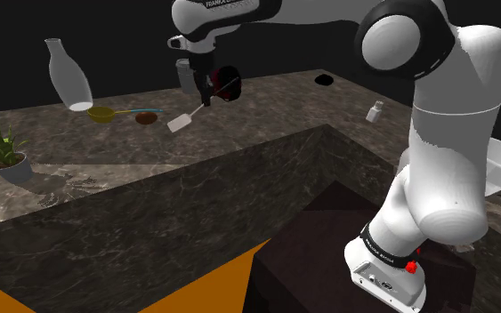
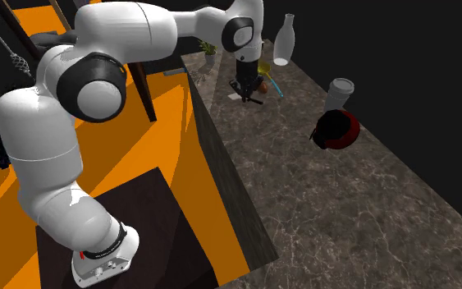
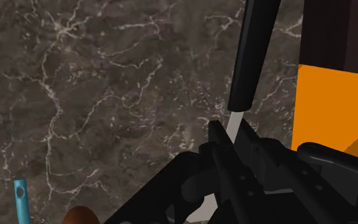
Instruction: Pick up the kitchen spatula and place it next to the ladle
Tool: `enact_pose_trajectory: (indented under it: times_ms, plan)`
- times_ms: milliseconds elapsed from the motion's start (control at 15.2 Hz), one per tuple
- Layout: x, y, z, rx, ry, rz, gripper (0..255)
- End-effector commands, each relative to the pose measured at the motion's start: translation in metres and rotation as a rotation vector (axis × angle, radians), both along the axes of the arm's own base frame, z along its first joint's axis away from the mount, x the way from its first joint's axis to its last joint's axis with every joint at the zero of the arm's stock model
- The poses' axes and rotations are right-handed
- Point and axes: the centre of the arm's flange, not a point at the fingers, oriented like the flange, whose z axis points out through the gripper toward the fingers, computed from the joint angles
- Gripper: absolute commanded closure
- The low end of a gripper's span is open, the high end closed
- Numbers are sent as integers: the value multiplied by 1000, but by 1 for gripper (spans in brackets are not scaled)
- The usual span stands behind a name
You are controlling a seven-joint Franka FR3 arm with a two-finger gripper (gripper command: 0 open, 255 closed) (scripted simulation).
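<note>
White lettering on the arm (image 1: 239, 12), on the link at the shoulder view's top edge, reads "FRANKA"; the frame cuts off whatever follows. A dark band at the arm's foot carries small white letters too small to read.

The claw (image 1: 207, 96) is clamped narrow on the spatula (image 1: 180, 123), pinching the pale shank between the black handle and the white blade. In the wrist view the handle runs away from the fingers over the dark marbled counter (image 1: 275, 116), and the claw's own body hides most of the blade. In the shoulder view the blade hangs low, toward that view's lower left of the claw. Whether it touches the counter cannot be told.

The ladle (image 1: 102, 114), with a yellow bowl and a blue handle, lies on the counter near the spatula, apart from it, on the shoulder view's left. A brown rounded thing (image 1: 147, 117) sits at the end of the ladle's handle; what it is cannot be made out. In the second exterior view the claw covers part of the ladle's bowl.
</note>
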Motion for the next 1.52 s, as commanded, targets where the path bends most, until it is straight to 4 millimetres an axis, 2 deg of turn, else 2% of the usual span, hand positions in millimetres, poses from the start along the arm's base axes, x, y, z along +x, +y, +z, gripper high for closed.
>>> enact_pose_trajectory:
  times_ms: [0,198,1452]
  plan:
    - [9,24,-1,0,0,-1,255]
    - [23,60,-1,0,0,-1,255]
    - [23,60,-101,0,0,-1,255]
